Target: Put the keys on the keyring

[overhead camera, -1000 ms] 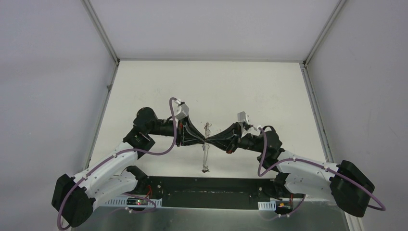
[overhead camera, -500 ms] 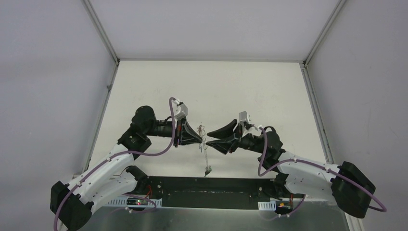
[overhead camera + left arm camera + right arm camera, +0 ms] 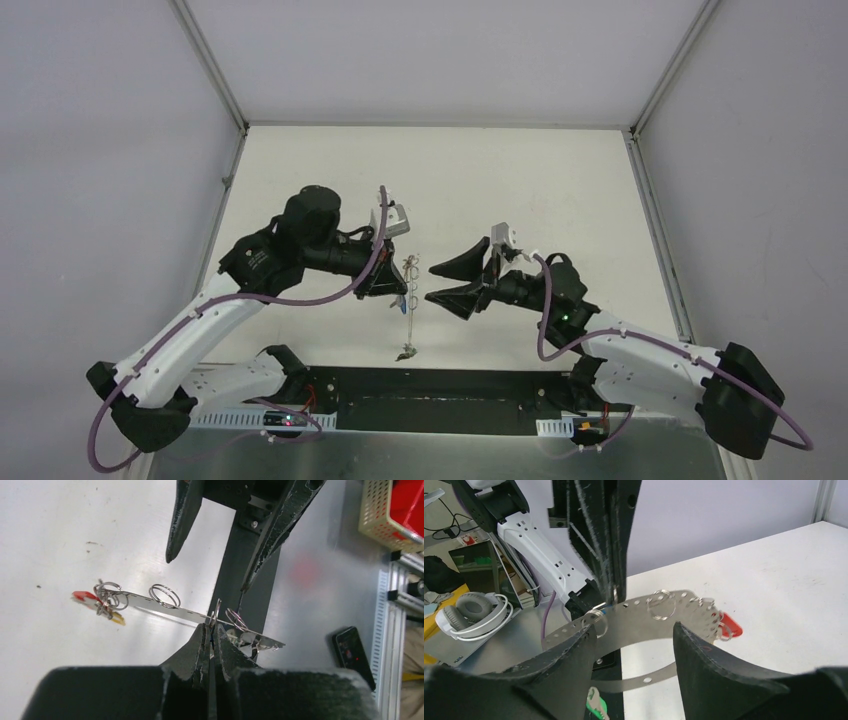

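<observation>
One edge held: left pincer (image 3: 209,631) clamps keyring (image 3: 172,609) (right pincer (image 3: 428,283) gapes).

Bright, even light, soft shadows, glare on the table (image 3: 60,540); left gripper (image 3: 211,632) blurs nearest the lens.

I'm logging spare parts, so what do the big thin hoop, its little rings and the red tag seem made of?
The wide thin grey perforated hoop: likely sheet metal, satin finish; a flat punched band that reflects light. The small silver split rings: probably polished steel wire, bright coiled loops. The small red tag: seemingly plastic, glossy uniform colour.
</observation>
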Controlling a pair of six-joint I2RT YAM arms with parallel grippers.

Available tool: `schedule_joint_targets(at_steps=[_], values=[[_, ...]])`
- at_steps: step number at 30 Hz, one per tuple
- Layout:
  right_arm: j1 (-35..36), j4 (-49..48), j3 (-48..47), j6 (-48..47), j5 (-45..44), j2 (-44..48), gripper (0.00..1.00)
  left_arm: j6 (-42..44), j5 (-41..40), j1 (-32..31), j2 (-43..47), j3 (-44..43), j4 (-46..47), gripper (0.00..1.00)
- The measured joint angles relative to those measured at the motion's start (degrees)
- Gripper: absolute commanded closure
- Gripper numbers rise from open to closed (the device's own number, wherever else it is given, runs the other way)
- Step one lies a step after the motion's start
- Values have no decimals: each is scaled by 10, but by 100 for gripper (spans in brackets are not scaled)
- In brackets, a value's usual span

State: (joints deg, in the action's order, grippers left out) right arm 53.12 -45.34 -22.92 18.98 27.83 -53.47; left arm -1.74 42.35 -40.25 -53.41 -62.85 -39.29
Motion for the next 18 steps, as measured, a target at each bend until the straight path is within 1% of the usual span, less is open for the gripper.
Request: schedule_joint_targets(at_steps=[1, 5, 8, 13, 15, 18], values=[[0, 2, -4, 0, 0, -3, 40, 9, -19, -14, -12, -20, -28, 100], [0, 6, -23, -7, 17, -27, 50, 26, -92, -70, -72, -106, -137, 100], [0, 2, -31, -12, 46, -45, 58, 26, -140, -90, -126, -169, -209, 100], [0, -19, -32, -10, 70, -74, 58, 24, -206, -101, -191, -249, -302, 100], [0, -30, -32, -10, 75, -84, 63, 24, -226, -109, -206, -272, -330, 100], [1, -44, -32, -3, 78, -97, 63, 24, -247, -123, -219, -296, -362, 100]])
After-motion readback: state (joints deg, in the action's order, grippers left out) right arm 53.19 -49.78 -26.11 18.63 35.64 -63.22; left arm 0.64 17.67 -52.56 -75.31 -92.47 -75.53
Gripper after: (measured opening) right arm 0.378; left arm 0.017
